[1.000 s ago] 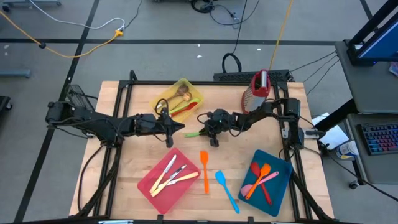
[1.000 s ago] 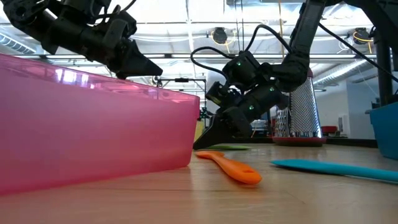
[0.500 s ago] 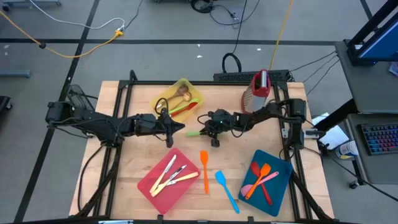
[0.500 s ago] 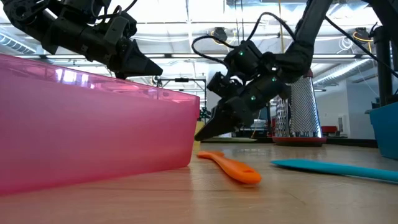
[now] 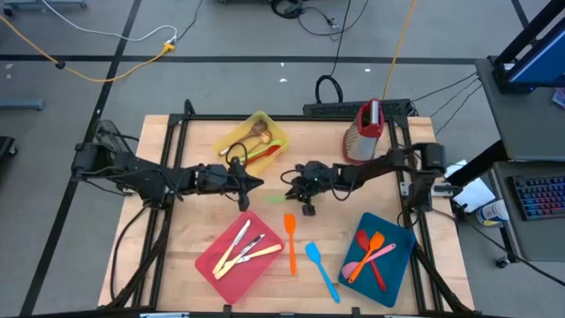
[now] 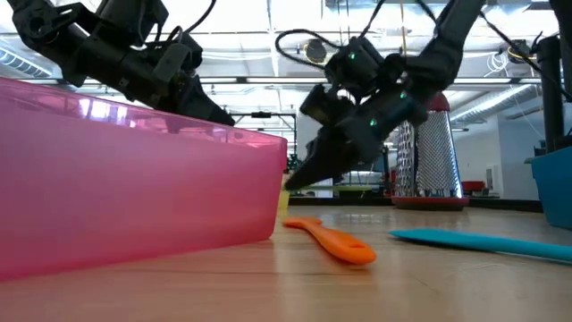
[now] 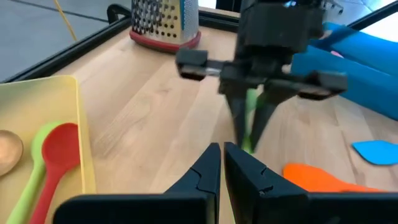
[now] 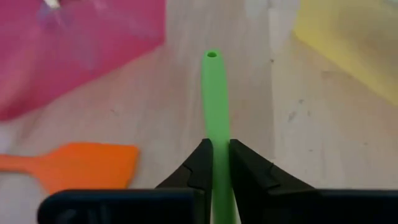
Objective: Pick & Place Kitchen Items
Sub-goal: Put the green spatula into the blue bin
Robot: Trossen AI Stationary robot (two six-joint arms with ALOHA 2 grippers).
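Right gripper (image 8: 216, 163) with jaws clamped on slim green plastic utensil handle (image 8: 214, 93) above wooden tabletop (image 5: 199, 216), left gripper (image 7: 221, 163) jaws closed, empty, no legible writing anywhere.

We see a metal grater (image 5: 367, 132) at the table's far edge, plus yellow (image 5: 231, 132), pink (image 5: 212, 261) and blue (image 5: 399, 265) trays on the wooden table (image 5: 177, 230).

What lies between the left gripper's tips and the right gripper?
In the high view the free end of a green utensil lies between the shut left gripper and the right gripper, which holds it.
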